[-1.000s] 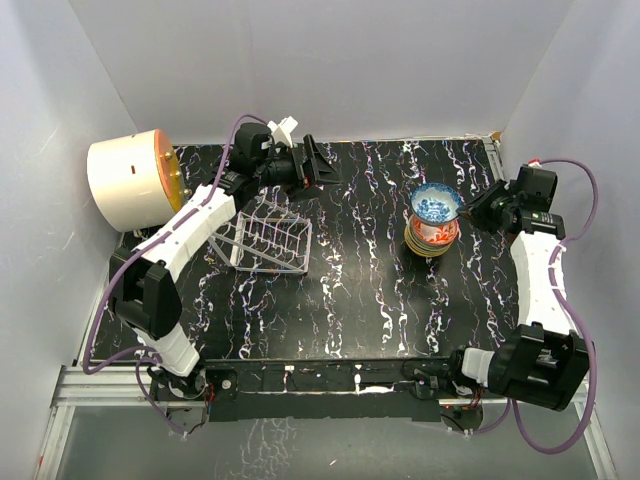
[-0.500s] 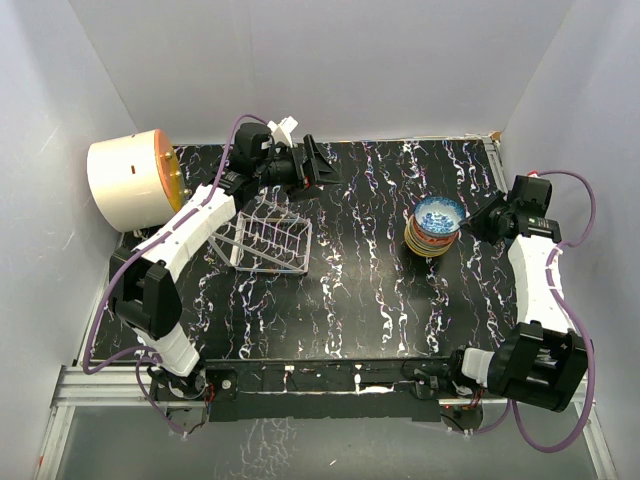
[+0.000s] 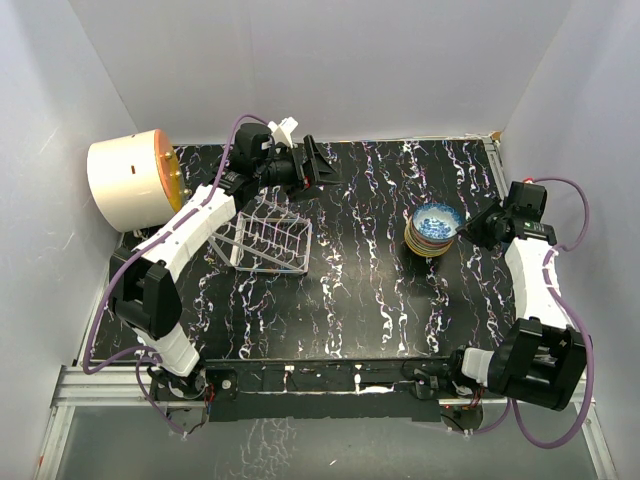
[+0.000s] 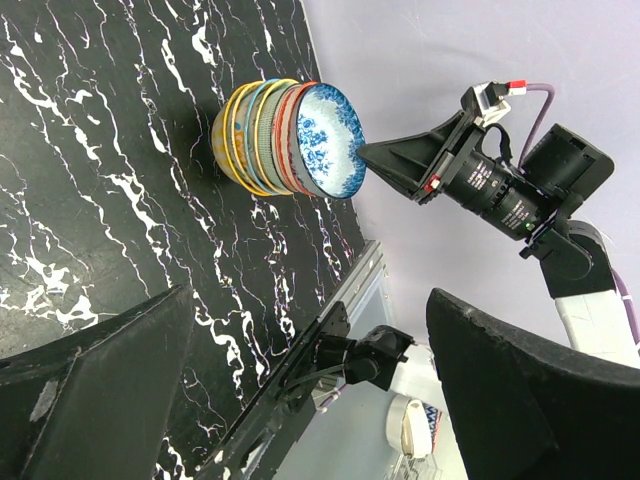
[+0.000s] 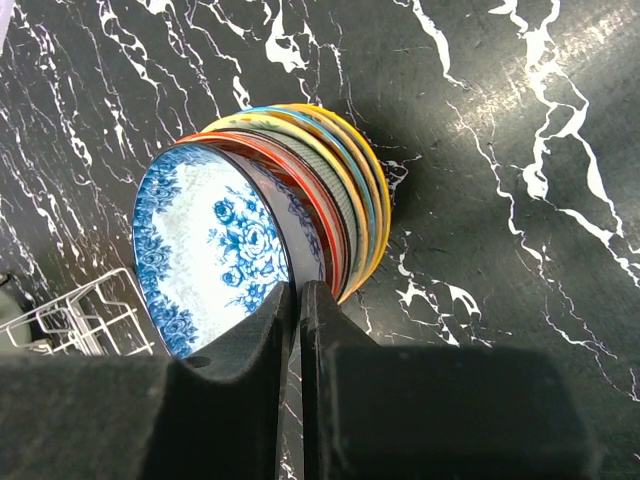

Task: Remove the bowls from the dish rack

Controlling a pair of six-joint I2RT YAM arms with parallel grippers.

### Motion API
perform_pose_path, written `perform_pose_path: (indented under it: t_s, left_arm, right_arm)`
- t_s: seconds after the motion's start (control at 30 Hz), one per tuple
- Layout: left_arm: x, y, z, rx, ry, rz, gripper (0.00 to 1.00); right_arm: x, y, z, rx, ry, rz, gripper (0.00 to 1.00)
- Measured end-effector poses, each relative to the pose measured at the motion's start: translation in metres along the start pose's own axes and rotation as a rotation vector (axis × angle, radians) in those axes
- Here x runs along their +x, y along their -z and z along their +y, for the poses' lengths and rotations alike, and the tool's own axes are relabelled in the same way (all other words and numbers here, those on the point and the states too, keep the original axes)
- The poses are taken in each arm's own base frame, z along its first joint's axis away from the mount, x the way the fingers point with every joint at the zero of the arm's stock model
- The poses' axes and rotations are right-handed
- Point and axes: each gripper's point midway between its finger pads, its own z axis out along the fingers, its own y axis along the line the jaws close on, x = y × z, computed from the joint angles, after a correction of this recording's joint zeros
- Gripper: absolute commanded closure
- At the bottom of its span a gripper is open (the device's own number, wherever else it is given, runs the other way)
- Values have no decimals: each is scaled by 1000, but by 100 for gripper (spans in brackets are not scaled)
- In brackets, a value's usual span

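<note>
Several patterned bowls sit nested in a stack (image 3: 424, 241) at the table's right. On top is a blue-and-white bowl (image 3: 436, 216), also in the right wrist view (image 5: 205, 250) and the left wrist view (image 4: 322, 140). My right gripper (image 5: 298, 288) is shut on this bowl's near rim, reaching in from the right (image 3: 467, 227). The silver wire dish rack (image 3: 270, 238) stands left of centre with no bowls in it. My left gripper (image 3: 318, 166) hangs behind the rack, above the table, open and holding nothing (image 4: 308, 296).
A large cream-and-orange cylinder (image 3: 130, 180) lies at the table's far left corner. A corner of the rack (image 5: 80, 320) shows at the lower left of the right wrist view. The table's metal front rail (image 3: 330, 385) runs between the arm bases.
The right gripper has lowered the blue-and-white bowl from above the stack down into it. The left arm and the rack have not moved.
</note>
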Motion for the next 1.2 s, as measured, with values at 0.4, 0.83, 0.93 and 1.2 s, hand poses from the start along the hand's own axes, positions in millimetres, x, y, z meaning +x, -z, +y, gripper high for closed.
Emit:
perform_pose_path:
  t_s: [0.4, 0.83, 0.93, 1.2]
  left_arm:
    - [0, 0, 0, 2, 0, 2, 3]
    - [1, 0, 0, -1, 2, 4, 3]
    - [1, 0, 1, -3, 4, 6, 3]
    - [3, 1, 10, -50, 0, 5, 4]
  right_arm:
    - [2, -6, 2, -27, -2, 12, 73]
    - [-8, -2, 7, -31, 5, -14, 60]
    - [-19, 5, 12, -25, 13, -44, 58]
    - [-44, 24, 31, -49, 56, -117, 51]
